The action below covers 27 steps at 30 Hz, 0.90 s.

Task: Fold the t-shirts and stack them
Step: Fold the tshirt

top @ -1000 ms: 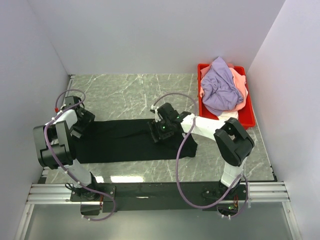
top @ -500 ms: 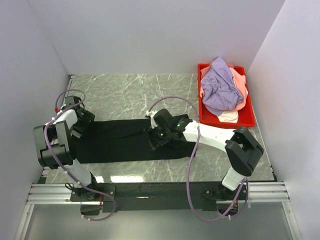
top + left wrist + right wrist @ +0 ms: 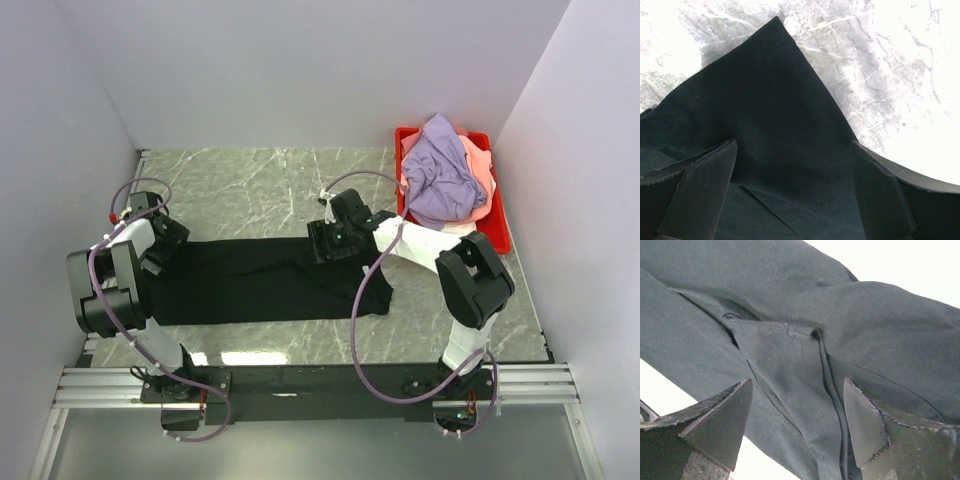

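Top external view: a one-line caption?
Open left pincer and open right pincer over a black shirt; more shirts heaped in red bin.

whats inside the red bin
A lavender t-shirt heaped on top, a salmon-pink one showing beneath it on the right, and a bit of white cloth at the near edge. The floor of the red bin, and anything lower in the pile, is covered.
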### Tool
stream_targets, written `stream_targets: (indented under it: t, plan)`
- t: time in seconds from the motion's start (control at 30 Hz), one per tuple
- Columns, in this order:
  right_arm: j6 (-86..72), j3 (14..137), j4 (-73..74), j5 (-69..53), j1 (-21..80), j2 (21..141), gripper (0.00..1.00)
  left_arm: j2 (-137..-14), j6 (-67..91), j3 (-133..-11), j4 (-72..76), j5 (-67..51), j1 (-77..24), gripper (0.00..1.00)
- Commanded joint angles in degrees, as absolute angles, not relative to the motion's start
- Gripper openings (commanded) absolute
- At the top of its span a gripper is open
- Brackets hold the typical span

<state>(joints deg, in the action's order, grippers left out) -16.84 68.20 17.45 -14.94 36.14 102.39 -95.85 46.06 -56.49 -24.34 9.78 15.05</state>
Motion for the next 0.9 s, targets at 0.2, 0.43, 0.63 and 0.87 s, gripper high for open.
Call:
stream_targets:
  t: [0.2,0.43,0.63,0.87]
  plan:
    - [-15.9,70.0,15.7,-17.2,36.5,104.4,0.79,-96.9,44.7,-56.6,-22.4,9.8,15.4,0.99]
    - [-16.3,66.0,14.0,-22.6,38.8,102.1,0.78,-96.5,44.6,-56.4,-22.5,10.2,15.4,0.99]
    - [-15.9,65.9,14.3,-22.7,40.9,102.5,0.78,-96.3,44.5,-56.3,-22.4,9.9,15.5,0.99]
    - [-15.2,65.9,15.6,-20.5,45.8,100.6,0.77,-95.5,44.3,-55.9,-22.5,10.0,15.5,0.99]
